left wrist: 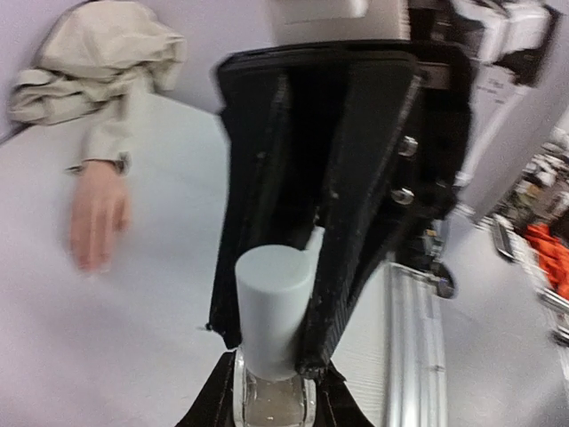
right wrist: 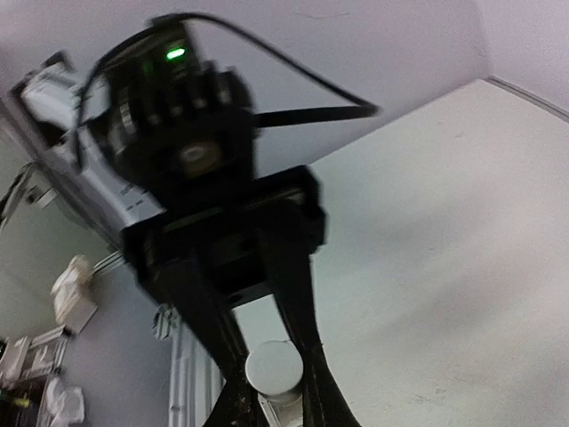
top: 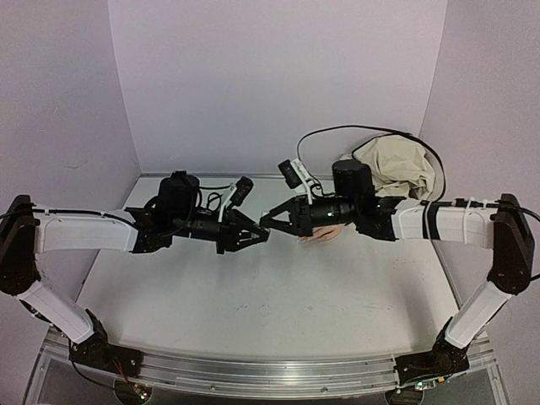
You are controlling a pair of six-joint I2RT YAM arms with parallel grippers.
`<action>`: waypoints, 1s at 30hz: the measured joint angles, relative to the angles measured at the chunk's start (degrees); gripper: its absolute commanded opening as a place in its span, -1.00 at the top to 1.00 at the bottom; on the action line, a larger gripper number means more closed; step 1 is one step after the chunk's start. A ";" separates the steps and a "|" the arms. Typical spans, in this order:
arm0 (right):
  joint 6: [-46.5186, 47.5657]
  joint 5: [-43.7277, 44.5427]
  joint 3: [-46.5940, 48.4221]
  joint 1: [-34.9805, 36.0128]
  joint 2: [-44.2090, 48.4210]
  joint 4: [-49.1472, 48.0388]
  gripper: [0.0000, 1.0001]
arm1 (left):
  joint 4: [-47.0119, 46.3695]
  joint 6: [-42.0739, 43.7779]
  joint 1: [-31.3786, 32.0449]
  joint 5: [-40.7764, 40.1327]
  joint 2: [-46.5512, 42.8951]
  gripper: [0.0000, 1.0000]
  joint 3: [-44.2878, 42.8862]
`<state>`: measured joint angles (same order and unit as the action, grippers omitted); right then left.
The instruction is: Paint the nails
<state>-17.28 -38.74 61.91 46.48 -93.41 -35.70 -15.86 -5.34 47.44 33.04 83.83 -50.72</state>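
Note:
A small bottle with a clear glass body [left wrist: 271, 402] and a white cap [left wrist: 272, 298] is held between both grippers above the middle of the table [top: 278, 295]. My left gripper [top: 260, 237] is shut on the glass body [left wrist: 271, 405]. My right gripper [top: 267, 221] comes from the opposite side, its fingers [left wrist: 342, 267] closed on the cap. The cap also shows in the right wrist view [right wrist: 274, 366]. The peach mannequin hand [top: 325, 235] lies flat under the right arm, and shows blurred in the left wrist view [left wrist: 96, 218]. Its nails are too small to make out.
The hand's beige sleeve [top: 396, 164] is bunched in the back right corner, with a black cable [top: 337, 131] looping over it. White walls close the left, back and right. An aluminium rail [top: 270, 371] runs along the near edge.

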 measured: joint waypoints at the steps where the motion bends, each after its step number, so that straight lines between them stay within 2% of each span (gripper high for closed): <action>1: 1.79 -5.79 -1.09 -1.36 1.07 -0.17 1.00 | -0.26 -0.66 -0.09 5.40 1.40 1.00 -1.44; 3: 4.83 -15.17 -3.32 -2.78 3.04 -0.79 1.00 | -1.46 -1.16 0.55 14.51 3.41 1.00 -3.19; 6: 7.96 -24.72 -5.79 -2.80 4.74 -2.45 1.00 | -2.84 -1.42 2.60 22.38 4.42 1.00 -3.74; 9: 9.90 -29.07 -6.95 -2.95 5.27 -3.43 1.00 | -3.76 -2.05 3.67 25.70 6.05 1.00 -4.94; 12: 10.95 -29.46 -7.85 -3.69 6.01 -3.54 1.00 | -4.44 -2.16 3.89 26.18 7.43 1.00 -5.95; 13: 11.15 -29.18 -8.02 -3.91 6.12 -3.61 0.86 | -4.66 -2.14 3.89 25.46 7.45 1.00 -5.95; 14: 11.28 -28.81 -8.11 -4.11 6.25 -3.67 0.61 | -4.70 -2.01 3.89 24.79 7.43 1.00 -5.95; 17: 11.10 -24.90 -8.31 -4.66 7.02 -3.19 0.07 | -4.96 -0.98 3.91 19.58 6.82 1.00 -5.62; 20: 10.88 -19.10 -8.26 -4.28 7.50 -1.49 -0.24 | -6.01 -0.17 3.96 9.81 5.01 1.00 -3.58; 22: 9.92 -14.25 -8.15 -4.13 7.74 -0.22 -0.35 | -6.21 0.39 4.00 2.21 3.06 1.00 -1.40; 25: 7.21 -7.58 -7.87 -4.00 7.82 1.40 -0.40 | -6.23 1.05 4.04 -9.92 0.09 1.00 1.97; 30: -0.55 4.52 -5.14 -2.86 6.97 4.15 -0.31 | -6.16 1.55 3.91 -22.91 -0.94 1.00 4.15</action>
<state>-17.82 -34.22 56.77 43.62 -86.43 -31.55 -22.02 -3.79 51.35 10.13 82.89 -46.57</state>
